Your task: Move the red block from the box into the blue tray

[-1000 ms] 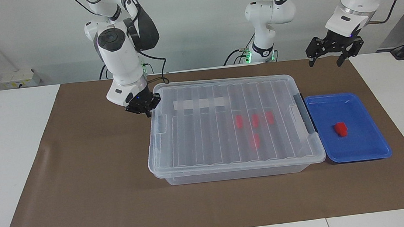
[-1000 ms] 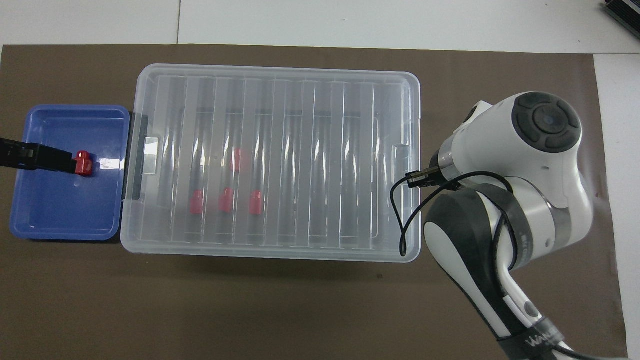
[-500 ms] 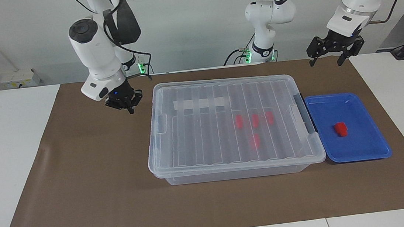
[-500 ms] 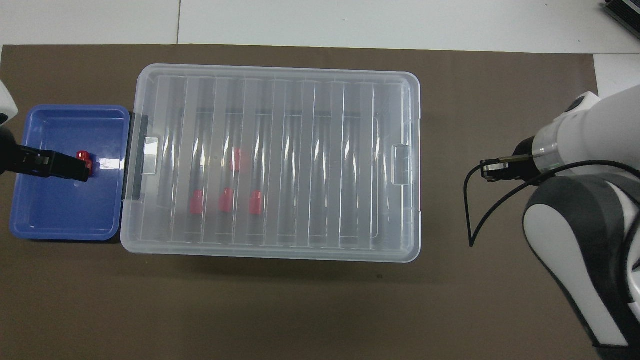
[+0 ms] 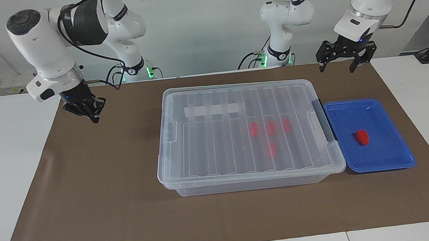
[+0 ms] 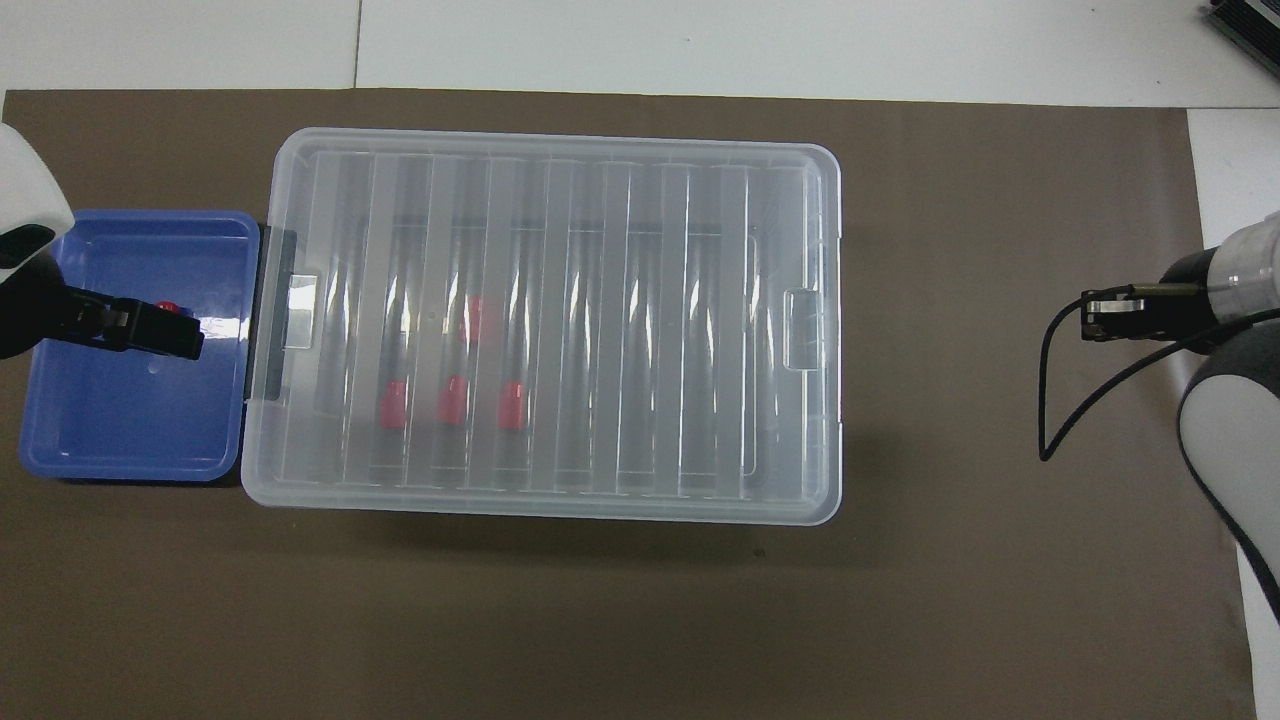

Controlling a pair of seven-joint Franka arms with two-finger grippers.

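Red plastic shows in the blue tray (image 5: 387, 157): one red block (image 5: 361, 137) lies near its middle. The tray sits touching the box (image 5: 245, 133) at the left arm's end of the brown mat (image 5: 99, 194) on the worktop. The left claw (image 5: 342, 63) hangs wide open and empty, above the tray's end of the mat. The right claw (image 5: 89, 109) holds nothing; its fingers stand nearly closed.
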